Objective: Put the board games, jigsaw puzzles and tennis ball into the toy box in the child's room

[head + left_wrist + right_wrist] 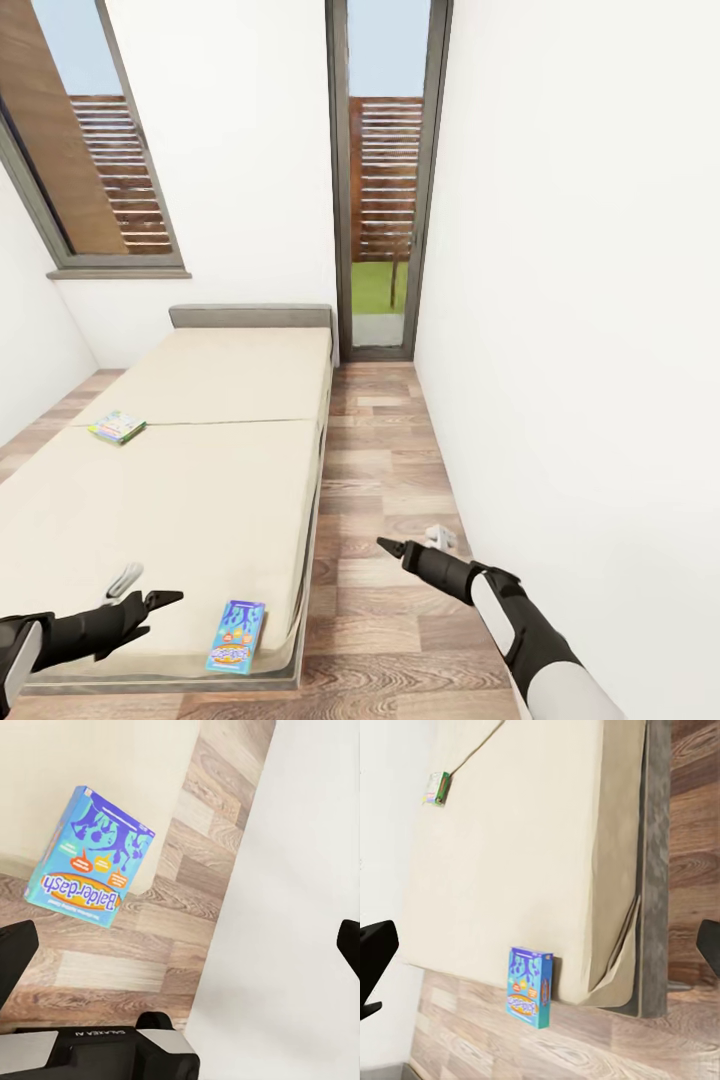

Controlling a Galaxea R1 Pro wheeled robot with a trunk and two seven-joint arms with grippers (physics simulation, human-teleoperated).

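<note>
In the head view the left pincer (pixel 150 602) sits at the lower left of the frame, over the near end of the bed (pixel 200 480). Its tips lie close together there, yet its own wrist camera shows two dark fingers at opposite edges with nothing between them, so it looks open and empty. The right pincer (pixel 392 547) reaches out at lower centre-right over the wood floor (pixel 375 470), carrying nothing; I cannot tell how far its jaws are parted.

Just beside the left pincer, toward the lower middle of the frame, a blue board game (pixel 236 636) lies flat at the mattress's near edge. A second, green board game (pixel 117 427) rests farther up the left side of the frame, near the mattress seam.

Judging from this, the task is at an early stage: both bed games remain uncollected. The blue box looks like the natural first pick for the left arm. The counter and toy box are out of frame, so their contents cannot be judged.
</note>
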